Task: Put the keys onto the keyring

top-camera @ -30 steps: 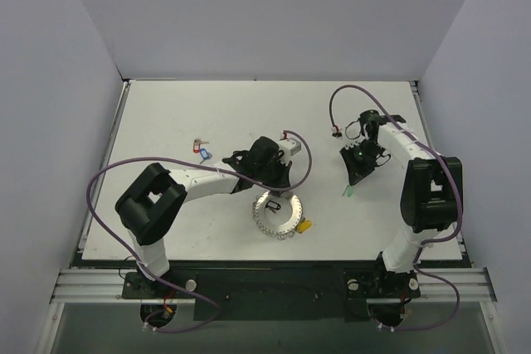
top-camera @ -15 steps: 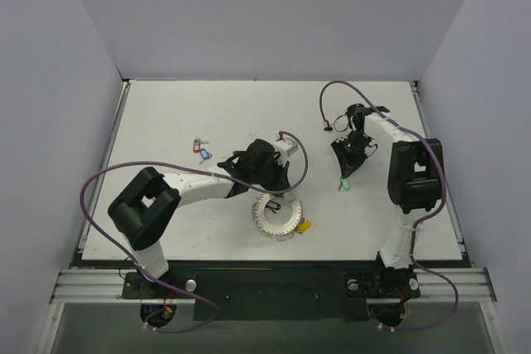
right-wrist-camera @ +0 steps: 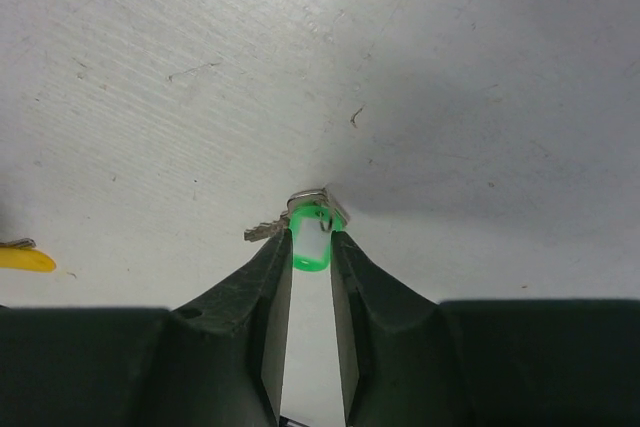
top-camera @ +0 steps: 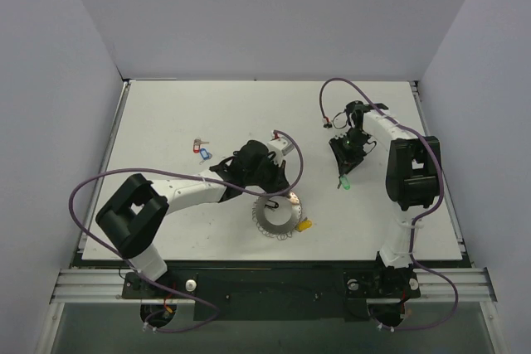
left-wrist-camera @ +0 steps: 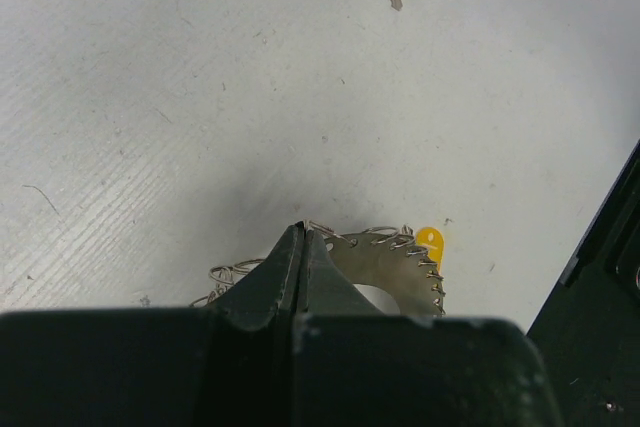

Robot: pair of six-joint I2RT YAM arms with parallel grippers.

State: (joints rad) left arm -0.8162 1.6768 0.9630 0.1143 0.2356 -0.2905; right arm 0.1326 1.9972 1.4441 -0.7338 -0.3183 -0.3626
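**A:** Where's the keyring [left-wrist-camera: 385, 259]?

**B:** Lower middle of the overhead view. The left gripper [left-wrist-camera: 303, 239] is closed tight on its rim, no gap between the jaws. The ring looks tipped up from the worktop [top-camera: 166, 113] rather than lying flat, with a separate yellow key [left-wrist-camera: 429, 243] at the lower right.

**A:** Why clamp it like that?

**B:** My guess is to pin it steady and lift the loops into reach, so a key can be threaded on without the ring sliding away.

**A:** And the right gripper [right-wrist-camera: 311, 239]?

**B:** It's right of centre overhead, pointing down at the green key [right-wrist-camera: 312, 222]. The jaws are parted only slightly, and the green tag sits in the slot between them, with the metal blade sticking out to the left. I can't tell whether they're actually pinching it or only straddling it.

**A:** So that key goes first?

**B:** Probably, since it's the one at the right gripper, though still well apart from the ring. The red and blue keys [top-camera: 200, 151] lie left of centre, untouched.
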